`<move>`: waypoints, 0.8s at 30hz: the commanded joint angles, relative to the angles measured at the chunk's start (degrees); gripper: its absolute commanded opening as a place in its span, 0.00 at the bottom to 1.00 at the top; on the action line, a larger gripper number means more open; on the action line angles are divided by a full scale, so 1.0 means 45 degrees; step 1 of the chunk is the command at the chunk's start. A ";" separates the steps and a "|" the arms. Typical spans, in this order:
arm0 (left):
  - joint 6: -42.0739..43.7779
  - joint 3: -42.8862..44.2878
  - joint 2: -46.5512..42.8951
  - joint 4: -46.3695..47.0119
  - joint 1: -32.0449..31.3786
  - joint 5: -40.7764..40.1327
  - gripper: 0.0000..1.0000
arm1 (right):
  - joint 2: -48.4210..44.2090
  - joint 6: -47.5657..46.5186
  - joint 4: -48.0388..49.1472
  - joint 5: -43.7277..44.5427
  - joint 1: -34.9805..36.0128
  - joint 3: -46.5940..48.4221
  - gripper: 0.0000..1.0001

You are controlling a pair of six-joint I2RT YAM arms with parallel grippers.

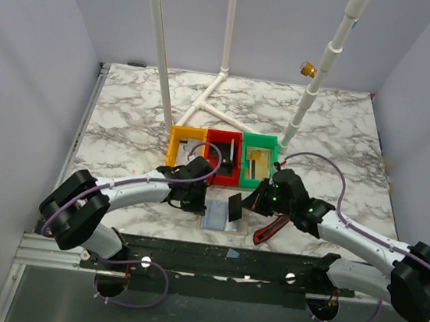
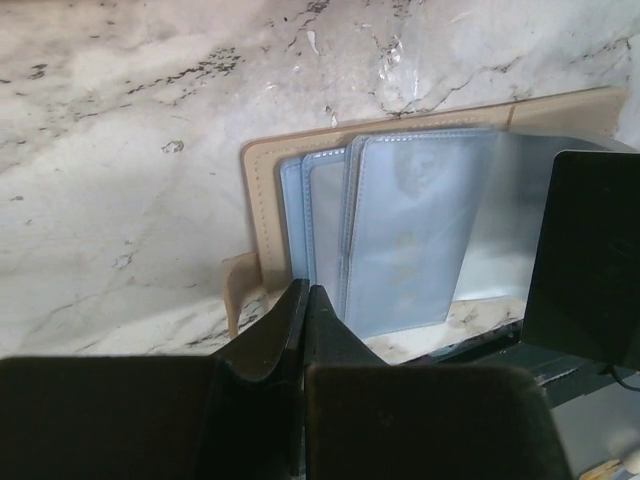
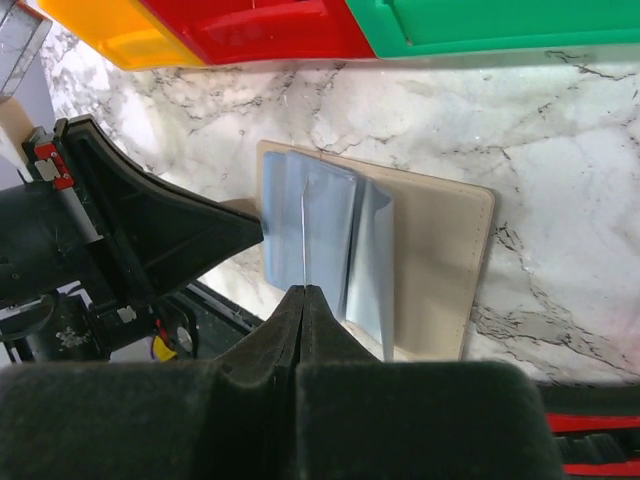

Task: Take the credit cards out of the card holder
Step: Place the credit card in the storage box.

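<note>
The card holder (image 1: 216,218) lies open on the marble near the front edge, tan cover down, with blue-grey pockets fanned up (image 2: 400,230). My right gripper (image 3: 303,290) is shut on a dark credit card. The card shows edge-on as a thin line (image 3: 302,240) in the right wrist view and as a dark rectangle (image 2: 585,260) in the left wrist view. It stands upright over the holder (image 1: 235,208). My left gripper (image 2: 306,290) is shut, its tips down at the holder's left edge by the pockets. No other card is visible in the holder.
Yellow (image 1: 185,148), red (image 1: 223,158) and green (image 1: 258,158) bins stand in a row just behind the holder. A red-and-black tool (image 1: 273,229) lies to the holder's right under my right arm. White pipe posts rise behind the bins.
</note>
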 commanded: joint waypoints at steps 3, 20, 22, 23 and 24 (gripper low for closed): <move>0.0234 0.0433 -0.1212 -0.0877 -0.0076 -0.0591 0.13 | -0.0340 -0.0235 -0.0648 -0.0065 -0.0051 0.0649 0.01; 0.0301 0.0412 -0.3704 -0.2064 0.0217 -0.1710 0.84 | 0.1984 -0.1771 -0.1960 0.1304 -0.0117 0.4450 0.01; 0.0350 0.0326 -0.3966 -0.2121 0.0300 -0.1720 0.84 | 0.2665 -0.2023 -0.2027 0.1378 -0.0227 0.5013 0.01; 0.0375 0.0292 -0.4064 -0.2180 0.0309 -0.1740 0.84 | 0.2955 -0.2159 -0.2031 0.1393 -0.0281 0.5310 0.01; 0.0412 0.0272 -0.4182 -0.2209 0.0333 -0.1778 0.84 | 0.3305 -0.2283 -0.2031 0.1452 -0.0336 0.5545 0.01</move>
